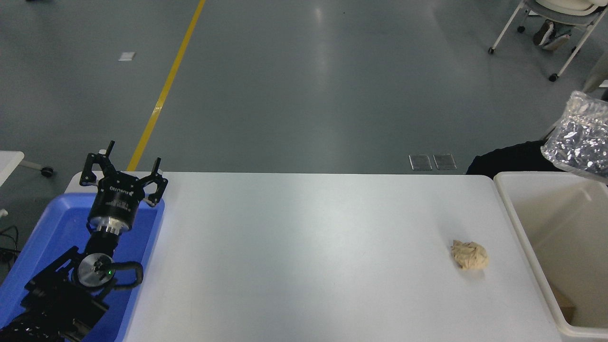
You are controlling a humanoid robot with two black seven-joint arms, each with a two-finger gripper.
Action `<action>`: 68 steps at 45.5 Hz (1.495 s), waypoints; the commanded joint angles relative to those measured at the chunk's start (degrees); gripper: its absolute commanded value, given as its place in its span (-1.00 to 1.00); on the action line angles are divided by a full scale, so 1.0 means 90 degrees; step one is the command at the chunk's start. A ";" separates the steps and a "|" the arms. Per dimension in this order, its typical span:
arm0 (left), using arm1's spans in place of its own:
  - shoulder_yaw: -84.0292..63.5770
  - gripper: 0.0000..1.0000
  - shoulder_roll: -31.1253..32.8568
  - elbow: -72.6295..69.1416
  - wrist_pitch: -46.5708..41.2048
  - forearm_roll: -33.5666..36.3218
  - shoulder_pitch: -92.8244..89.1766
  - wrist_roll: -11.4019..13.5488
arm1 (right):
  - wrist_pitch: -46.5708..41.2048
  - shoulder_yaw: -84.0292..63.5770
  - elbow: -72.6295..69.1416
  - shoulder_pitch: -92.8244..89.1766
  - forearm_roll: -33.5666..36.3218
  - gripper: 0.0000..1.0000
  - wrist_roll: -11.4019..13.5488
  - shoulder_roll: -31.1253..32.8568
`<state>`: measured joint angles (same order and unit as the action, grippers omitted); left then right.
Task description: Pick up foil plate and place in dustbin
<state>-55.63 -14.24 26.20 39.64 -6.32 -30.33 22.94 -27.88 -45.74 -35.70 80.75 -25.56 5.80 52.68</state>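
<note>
I saw the plate (pixel 580 142) above the bin's (pixel 515 209) far rim; dropped there, it could snag. Right gripper out of view; left gripper (pixel 124 167) parked, jaws spread.

White table (pixel 304 247), tan paper ball (pixel 469 254) near rt edge, blue tray (pixel 42 228) at lt end
</note>
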 commanded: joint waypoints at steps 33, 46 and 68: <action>-0.0001 1.00 0.0000 0.0000 -0.0010 0.0000 -0.0009 0.0000 | 0.1340 0.2172 0.2795 -0.4236 0.1532 1.00 0.0010 -0.1996; -0.0001 1.00 0.0000 0.0000 -0.0020 0.0000 -0.0009 0.0000 | 0.1320 0.2172 0.2707 -0.4070 0.1522 1.00 0.0010 -0.1957; 0.0019 1.00 0.0000 0.0009 0.0000 0.0000 -0.0019 -0.0009 | 0.1018 -0.0121 -0.1021 -0.0030 0.0907 1.00 0.0010 -0.1156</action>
<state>-55.55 -14.24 26.24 39.53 -6.32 -30.48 22.94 -16.63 -34.31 -24.90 59.67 -15.36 5.89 38.65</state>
